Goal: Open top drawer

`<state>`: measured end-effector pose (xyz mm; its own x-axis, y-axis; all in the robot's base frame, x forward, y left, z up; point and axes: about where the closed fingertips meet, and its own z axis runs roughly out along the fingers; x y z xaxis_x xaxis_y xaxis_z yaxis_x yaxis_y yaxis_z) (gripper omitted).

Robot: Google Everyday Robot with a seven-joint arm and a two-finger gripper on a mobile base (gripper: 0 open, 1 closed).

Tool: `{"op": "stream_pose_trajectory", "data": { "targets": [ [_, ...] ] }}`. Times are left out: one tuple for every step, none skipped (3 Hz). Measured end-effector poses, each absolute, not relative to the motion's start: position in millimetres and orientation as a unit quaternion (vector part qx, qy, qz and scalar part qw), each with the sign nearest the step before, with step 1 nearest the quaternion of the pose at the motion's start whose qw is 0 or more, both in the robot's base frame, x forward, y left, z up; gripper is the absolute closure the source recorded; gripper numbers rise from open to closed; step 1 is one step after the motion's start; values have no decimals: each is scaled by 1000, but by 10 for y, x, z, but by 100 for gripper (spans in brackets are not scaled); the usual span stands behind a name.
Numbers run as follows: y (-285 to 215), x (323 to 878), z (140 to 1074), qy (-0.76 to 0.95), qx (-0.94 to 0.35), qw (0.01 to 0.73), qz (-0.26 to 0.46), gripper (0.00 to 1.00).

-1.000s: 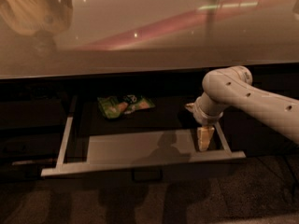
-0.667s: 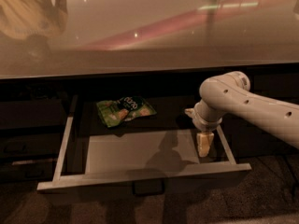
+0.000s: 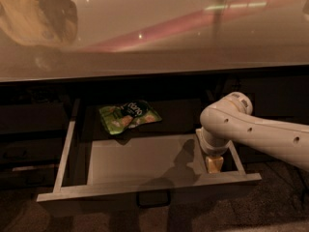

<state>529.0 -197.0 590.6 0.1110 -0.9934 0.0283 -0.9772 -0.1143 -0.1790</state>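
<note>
Camera view: the top drawer (image 3: 145, 186) sits across the lower middle of the frame, well out from under the counter (image 3: 145, 37), its grey floor showing. The gripper (image 3: 215, 164) hangs down inside it at the lower right, tucked just behind the pale front edge near the right corner; it is spread open. That front edge runs left to right, and it lies toward the bottom of the frame from the gripper, so any further pull goes that way. The handle (image 3: 153, 199) is lower left of the gripper. A green snack bag (image 3: 129, 116) lies at the back, well apart.
</note>
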Motion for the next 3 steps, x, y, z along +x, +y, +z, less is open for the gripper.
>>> {"op": "stream_pose_trajectory", "data": {
  "targets": [
    [-2101,5088,5835,678,-731,39,-69,0],
    [-2222,4959,5797,689,-721,27,-69,0],
    [-2330,4797,5730,699,-712,9,-65,0]
  ]
}}
